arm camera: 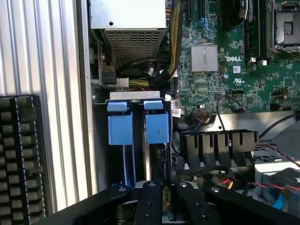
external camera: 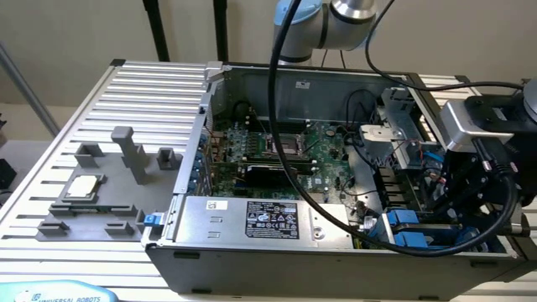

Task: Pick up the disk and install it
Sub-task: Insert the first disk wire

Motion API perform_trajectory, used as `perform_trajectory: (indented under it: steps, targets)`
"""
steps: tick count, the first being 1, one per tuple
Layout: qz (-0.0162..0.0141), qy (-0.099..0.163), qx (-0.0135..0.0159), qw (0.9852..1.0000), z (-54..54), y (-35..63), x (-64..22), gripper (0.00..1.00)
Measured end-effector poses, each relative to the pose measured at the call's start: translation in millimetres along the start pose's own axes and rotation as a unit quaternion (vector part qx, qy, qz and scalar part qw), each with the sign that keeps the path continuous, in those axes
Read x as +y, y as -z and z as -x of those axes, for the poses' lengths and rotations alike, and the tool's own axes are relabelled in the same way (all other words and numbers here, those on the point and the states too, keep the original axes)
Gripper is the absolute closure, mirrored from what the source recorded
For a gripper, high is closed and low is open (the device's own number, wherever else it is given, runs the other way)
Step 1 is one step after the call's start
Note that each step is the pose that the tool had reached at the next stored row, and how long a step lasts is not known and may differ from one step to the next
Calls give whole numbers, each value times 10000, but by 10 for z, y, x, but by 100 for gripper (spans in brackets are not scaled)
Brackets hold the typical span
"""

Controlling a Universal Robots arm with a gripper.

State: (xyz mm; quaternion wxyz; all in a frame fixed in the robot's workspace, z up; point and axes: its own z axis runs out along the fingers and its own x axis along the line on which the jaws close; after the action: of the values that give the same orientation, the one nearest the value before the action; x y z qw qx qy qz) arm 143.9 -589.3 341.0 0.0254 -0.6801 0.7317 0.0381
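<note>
plain beige wall (external camera: pixel 75 31) behind, evenly lit, no hard shadows. two dark vertical poles (external camera: pixel 156 28) standing against it, a grey slanted bar (external camera: pixel 25 82) at the exterior view's left edge. below, a ribbed silver aluminium tabletop (external camera: pixel 160 94) made of long parallel slats, catching soft daylight-like glare. same slatted surface (arm camera: pixel 42 47) seen from the wrist view, pale and striped. a strip of tan floor (external camera: pixel 21 126) past the table's edge at the exterior view's left.
</note>
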Motion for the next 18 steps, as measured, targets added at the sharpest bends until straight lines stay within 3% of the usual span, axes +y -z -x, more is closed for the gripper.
perform_trajectory:
  steps: [3,6,9,18]
  targets:
    - [-4,-1,71,10000,60,-5,4,84]
    - [-1,-3,165,9999,80,-7,0,84]
    - [3,-5,230,9997,85,-7,-10,84]
    - [2,-7,309,9995,127,-12,-13,84]
